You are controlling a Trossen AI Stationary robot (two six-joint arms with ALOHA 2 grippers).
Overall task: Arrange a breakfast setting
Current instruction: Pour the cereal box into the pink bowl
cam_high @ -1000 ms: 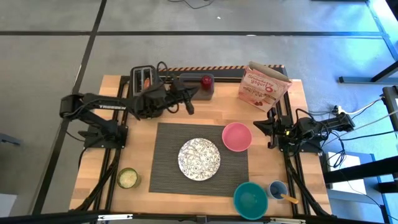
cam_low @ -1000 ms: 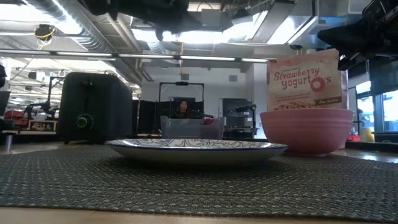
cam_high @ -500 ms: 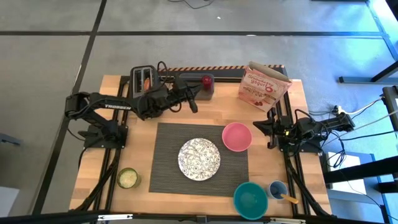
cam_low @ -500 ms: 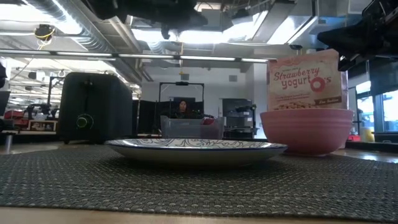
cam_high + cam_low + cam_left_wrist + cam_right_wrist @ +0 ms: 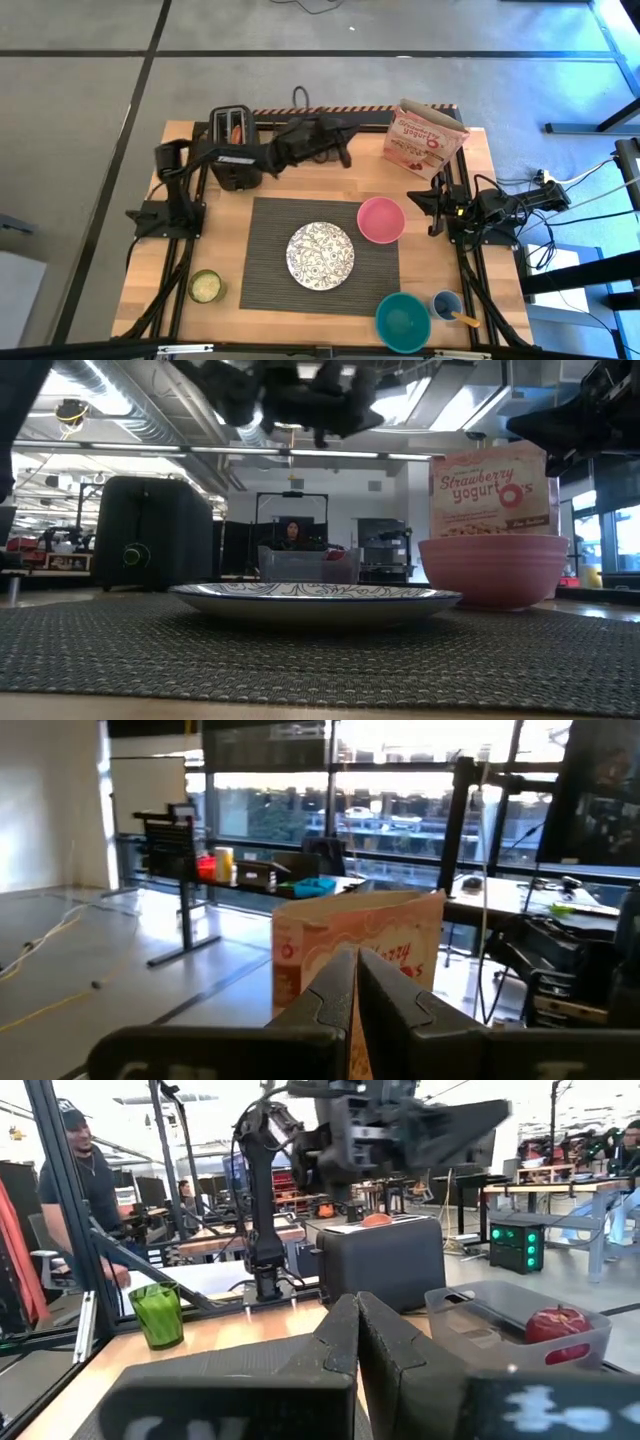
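Note:
The dark grey ribbed mat (image 5: 270, 250) lies at the table's middle. The white patterned plate (image 5: 320, 255) and the pink bowl (image 5: 381, 220) stand on it. The red apple (image 5: 558, 1325) lies in a clear container at the far edge; in the high view my left arm hides it. The bagel (image 5: 235, 130) sticks out of the black toaster (image 5: 230, 150). The spoon (image 5: 465, 319) stands in a small blue cup (image 5: 446, 302). My left gripper (image 5: 345, 155) is shut and empty, in the air over the apple's container. My right gripper (image 5: 437, 210) is shut and waits at the right edge.
A pink cereal box (image 5: 425, 140) stands at the far right, just beyond my left gripper. A teal bowl (image 5: 403, 320) stands near the front edge. A green drinking glass stands at the front left. People show in the room beyond.
My left gripper has swung toward the table's right edge along the far side, from beside the toaster to over the apple's container, and stays shut. Nothing on the table has moved.

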